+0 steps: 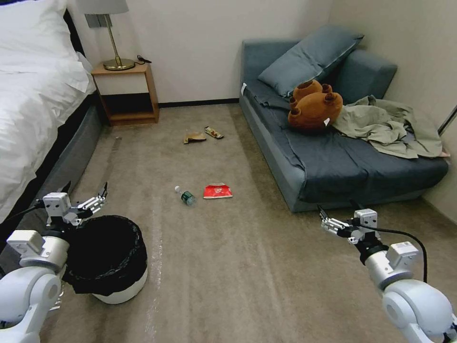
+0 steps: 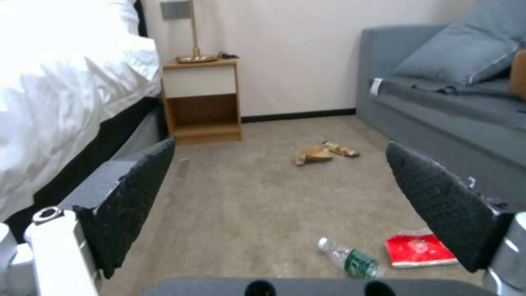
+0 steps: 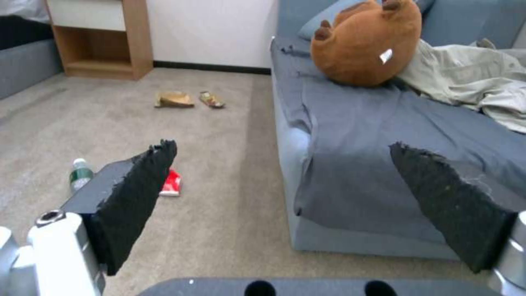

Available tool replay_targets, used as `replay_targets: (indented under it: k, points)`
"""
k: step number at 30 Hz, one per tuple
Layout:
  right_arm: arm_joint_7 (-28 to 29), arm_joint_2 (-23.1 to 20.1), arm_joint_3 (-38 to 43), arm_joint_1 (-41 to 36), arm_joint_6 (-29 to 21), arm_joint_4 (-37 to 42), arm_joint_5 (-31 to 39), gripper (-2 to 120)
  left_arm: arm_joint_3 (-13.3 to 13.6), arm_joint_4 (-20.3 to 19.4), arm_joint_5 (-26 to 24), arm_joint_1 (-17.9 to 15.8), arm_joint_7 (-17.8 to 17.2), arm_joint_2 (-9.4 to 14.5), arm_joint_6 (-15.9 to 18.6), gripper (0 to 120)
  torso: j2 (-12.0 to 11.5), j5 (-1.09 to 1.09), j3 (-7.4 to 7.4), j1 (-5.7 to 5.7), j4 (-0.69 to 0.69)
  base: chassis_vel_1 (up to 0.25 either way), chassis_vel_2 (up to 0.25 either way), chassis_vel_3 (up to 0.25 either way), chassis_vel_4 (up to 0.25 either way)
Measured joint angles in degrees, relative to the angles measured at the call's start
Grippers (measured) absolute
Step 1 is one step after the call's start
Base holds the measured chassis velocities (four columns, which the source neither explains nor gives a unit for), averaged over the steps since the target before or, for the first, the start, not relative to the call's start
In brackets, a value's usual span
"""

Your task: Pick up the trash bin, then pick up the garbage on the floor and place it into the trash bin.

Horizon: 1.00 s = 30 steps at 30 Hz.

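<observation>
With jaws wide, the left gripper (image 1: pixel 97 200) hovers over the round white black-lined trash bin (image 1: pixel 107 259), whose rim probably needs gripping next; the right gripper (image 1: pixel 328 221) waits wide.

Red snack packet (image 3: pixel 172 183) half hidden behind right tool's finger (image 3: pixel 134 197).

A: Bin surfaces?
B: My trash bin (image 1: pixel 121 291) is smooth white plastic; its bag liner (image 1: pixel 105 252) is glossy black film.
A: Floor items?
B: Clear plastic bottle (image 1: pixel 185 195), shiny red packet (image 1: pixel 217 191), matt carpet (image 1: pixel 238 267).
A: Pads?
B: My pads (image 2: pixel 134 197) are rough black.
</observation>
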Motion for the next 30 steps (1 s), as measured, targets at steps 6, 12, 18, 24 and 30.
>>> replay_targets:
  k: [6,12,18,24,30]
  points:
    - [-0.15,1.39,-1.15,0.44,0.16,-0.59,-0.90,100,-1.66,0.07,-2.32,0.90,-1.16,1.11,2.07,100,0.00,0.00,0.00,0.00,0.00,0.000,0.000,0.000,0.000]
    - [-0.68,1.71,-1.54,0.71,0.98,-2.11,-1.97,100,-2.93,0.15,-5.91,1.77,-5.77,5.00,9.93,100,0.00,0.01,0.00,0.00,0.01,0.000,0.000,0.000,0.000]
    - [-0.91,1.86,-1.68,0.96,1.95,-3.63,-2.37,100,-3.65,0.94,-13.19,1.25,-13.44,9.03,21.39,100,0.00,0.00,0.00,0.00,0.00,0.000,0.000,0.000,0.000]
    - [-1.08,2.09,-1.89,1.17,2.46,-4.48,-2.92,100,-3.68,1.57,-16.82,0.93,-17.49,11.21,28.92,100,0.00,0.00,0.00,0.00,0.00,0.000,0.000,0.000,0.000]
    - [-1.35,2.66,-2.34,1.78,3.07,-5.95,-3.58,100,-3.12,2.18,-23.76,0.28,-23.93,15.06,37.46,100,0.00,0.00,0.00,0.00,0.01,0.000,0.000,0.000,0.000]
